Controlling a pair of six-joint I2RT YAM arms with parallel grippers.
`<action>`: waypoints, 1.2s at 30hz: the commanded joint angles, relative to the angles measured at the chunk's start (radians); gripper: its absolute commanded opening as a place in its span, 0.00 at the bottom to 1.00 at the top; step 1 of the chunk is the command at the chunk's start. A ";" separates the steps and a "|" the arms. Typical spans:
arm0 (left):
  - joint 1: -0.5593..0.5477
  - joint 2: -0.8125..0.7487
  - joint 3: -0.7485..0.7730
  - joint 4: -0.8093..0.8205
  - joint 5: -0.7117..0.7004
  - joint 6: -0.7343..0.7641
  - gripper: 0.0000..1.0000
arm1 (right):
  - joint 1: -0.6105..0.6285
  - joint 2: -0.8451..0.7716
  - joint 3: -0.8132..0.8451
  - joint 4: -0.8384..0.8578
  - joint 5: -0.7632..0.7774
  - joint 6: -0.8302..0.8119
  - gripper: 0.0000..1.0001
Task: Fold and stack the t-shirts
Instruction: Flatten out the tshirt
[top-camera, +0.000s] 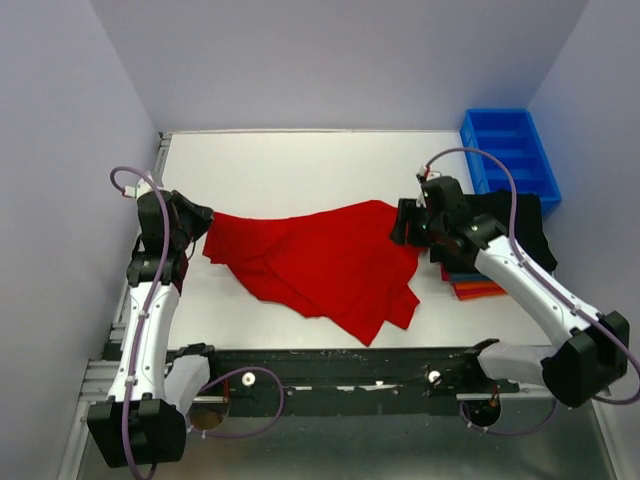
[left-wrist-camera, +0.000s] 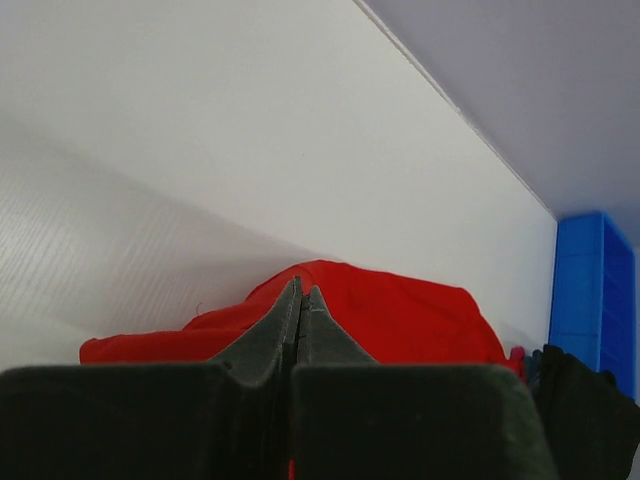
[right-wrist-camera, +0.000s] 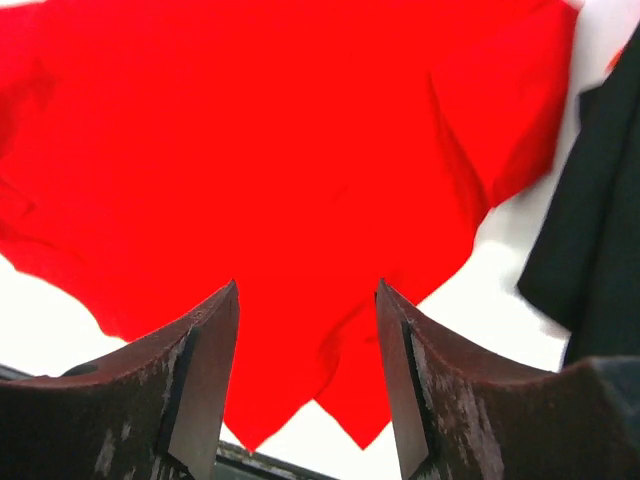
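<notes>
Right tool (right-wrist-camera: 306, 285): released, above red t-shirt (right-wrist-camera: 300, 150). Left tool (left-wrist-camera: 305, 290): clenched on its edge. Step, likely: flattening; next, right-side regrasp.

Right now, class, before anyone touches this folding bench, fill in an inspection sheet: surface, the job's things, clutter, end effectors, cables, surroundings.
Surface: white flat tabletop, bare along the far side.
Job's things: bright red cloth t-shirt lying rumpled and unfolded mid-table; at the right, a stack with a folded black shirt on top and a folded orange shirt showing at its near edge.
Clutter: blue plastic bin in the far right corner.
End effectors: left end effector shut at the red shirt's left edge, grip on cloth unclear; right end effector open above its right side.
Cables: pale purple cables looping off both arms.
Surroundings: lavender walls on three sides.
</notes>
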 joint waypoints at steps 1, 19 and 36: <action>0.011 -0.025 -0.028 0.066 -0.006 -0.016 0.00 | 0.052 -0.110 -0.199 0.067 -0.084 0.087 0.64; 0.012 0.031 -0.013 0.010 -0.060 -0.030 0.00 | 0.559 -0.150 -0.485 0.044 0.054 0.475 0.60; 0.012 0.027 -0.017 0.013 -0.062 -0.023 0.00 | 0.727 0.143 -0.333 0.030 0.195 0.565 0.60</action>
